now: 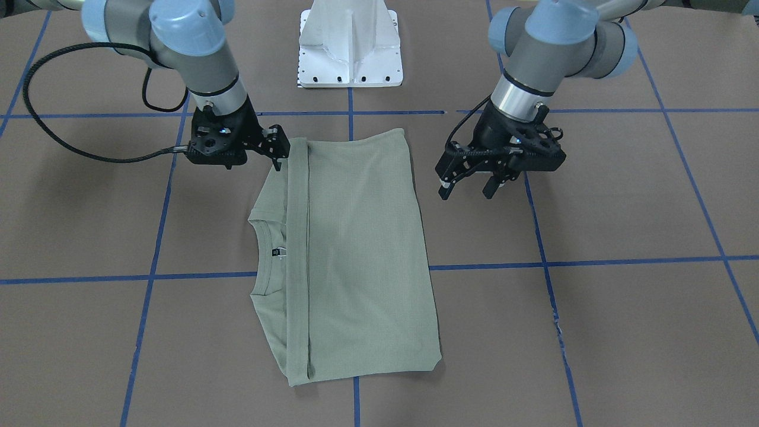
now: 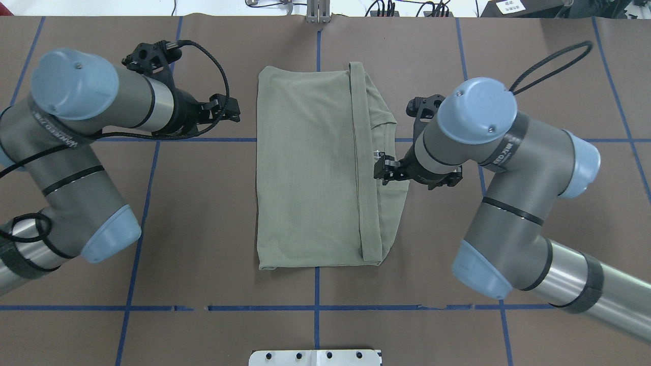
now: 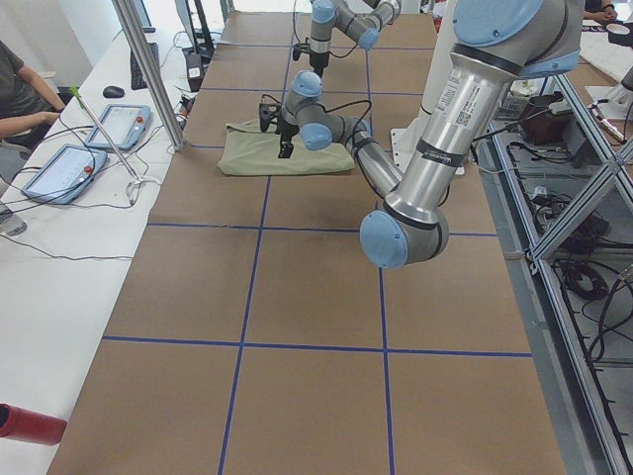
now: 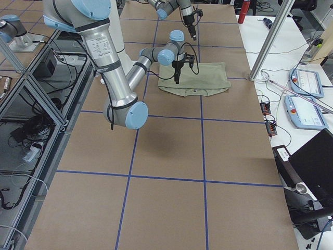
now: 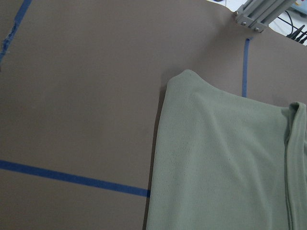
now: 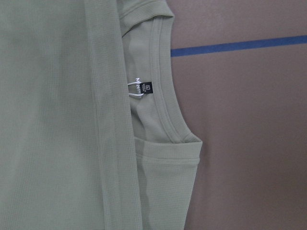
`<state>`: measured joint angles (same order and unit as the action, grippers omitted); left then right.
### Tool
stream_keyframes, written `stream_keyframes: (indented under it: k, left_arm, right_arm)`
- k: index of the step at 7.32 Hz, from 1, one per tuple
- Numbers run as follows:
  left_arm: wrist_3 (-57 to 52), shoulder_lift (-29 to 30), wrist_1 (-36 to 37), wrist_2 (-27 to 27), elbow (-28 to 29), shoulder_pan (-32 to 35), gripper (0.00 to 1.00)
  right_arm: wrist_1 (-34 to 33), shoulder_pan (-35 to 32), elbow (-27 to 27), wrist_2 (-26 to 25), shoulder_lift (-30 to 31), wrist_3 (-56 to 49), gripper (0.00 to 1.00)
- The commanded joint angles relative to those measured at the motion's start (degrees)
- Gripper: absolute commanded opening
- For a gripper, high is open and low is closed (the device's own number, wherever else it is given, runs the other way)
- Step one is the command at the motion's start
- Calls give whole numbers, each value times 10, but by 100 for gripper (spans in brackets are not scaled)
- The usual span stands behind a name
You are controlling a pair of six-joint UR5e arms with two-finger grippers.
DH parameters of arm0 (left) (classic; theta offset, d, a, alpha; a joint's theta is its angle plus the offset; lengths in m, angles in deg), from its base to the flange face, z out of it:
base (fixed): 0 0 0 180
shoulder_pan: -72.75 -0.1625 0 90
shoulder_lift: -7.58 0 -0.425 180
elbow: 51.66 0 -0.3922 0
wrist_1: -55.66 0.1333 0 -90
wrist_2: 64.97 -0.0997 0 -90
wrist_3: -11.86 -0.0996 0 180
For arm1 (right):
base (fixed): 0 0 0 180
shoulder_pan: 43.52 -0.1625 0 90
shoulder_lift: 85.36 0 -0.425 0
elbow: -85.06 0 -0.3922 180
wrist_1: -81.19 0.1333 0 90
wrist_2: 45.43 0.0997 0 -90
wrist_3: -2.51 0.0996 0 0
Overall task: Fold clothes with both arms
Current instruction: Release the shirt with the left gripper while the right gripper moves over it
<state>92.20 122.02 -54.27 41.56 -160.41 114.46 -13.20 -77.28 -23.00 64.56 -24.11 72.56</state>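
Observation:
The pale green shirt lies flat on the brown table, folded into a long rectangle, with a narrow folded band along one side. Its round collar and black label face the robot's right. My right gripper hovers at the shirt's edge beside the band, near the collar; its fingers look open and hold nothing. My left gripper is open and empty, a short way off the shirt's opposite long edge. The left wrist view shows one corner of the shirt.
The white pedestal stands at the robot's side of the table. Blue tape lines grid the brown surface. A side desk with tablets, a seated person and a metal pole runs along the table's far edge.

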Motion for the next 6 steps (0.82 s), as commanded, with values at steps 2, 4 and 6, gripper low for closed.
stream_keyframes:
  k: [2,4,6]
  left_arm:
    - [5,-20,32,10,-56,-15,100]
    - [6,-21,32,9,-55,-15,100]
    - [6,-21,32,9,-52,-19,100]
  right_arm:
    - [-66,78,44,-51,-40,-55,100]
    - [-78,102,104,-72,-90,-57,100]
    - [-79,111,110,-72,-85,-58,100]
